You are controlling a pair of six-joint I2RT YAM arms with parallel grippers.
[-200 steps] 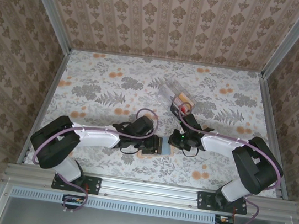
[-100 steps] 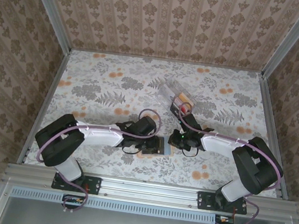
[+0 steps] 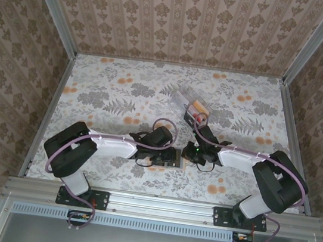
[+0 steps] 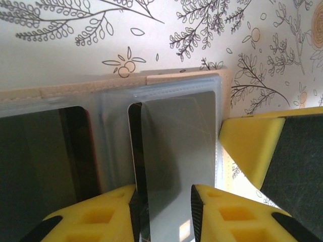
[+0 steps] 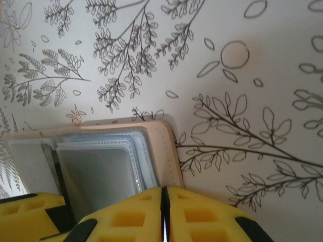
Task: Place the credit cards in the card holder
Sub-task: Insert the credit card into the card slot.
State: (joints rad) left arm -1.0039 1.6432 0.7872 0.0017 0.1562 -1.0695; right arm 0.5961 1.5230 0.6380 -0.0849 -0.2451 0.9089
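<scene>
Clear box [image 3: 191,106] behind and right of the card holder

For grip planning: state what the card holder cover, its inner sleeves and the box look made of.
Card holder cover: tan and matte, likely leather or imitation leather; soft rounded corner, no glare.
Inner sleeves: clear, glossy, flexible-looking plastic; see-through, with reflections and a dotted edge seam.
Box: clear rigid plastic, perhaps acrylic; its walls are transparent with bright edges.

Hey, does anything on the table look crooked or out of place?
Only mildly. The clear box sits diagonally to the table edges, and a grey card in the open card holder looks slightly crooked in its sleeve, at the left gripper.
</scene>
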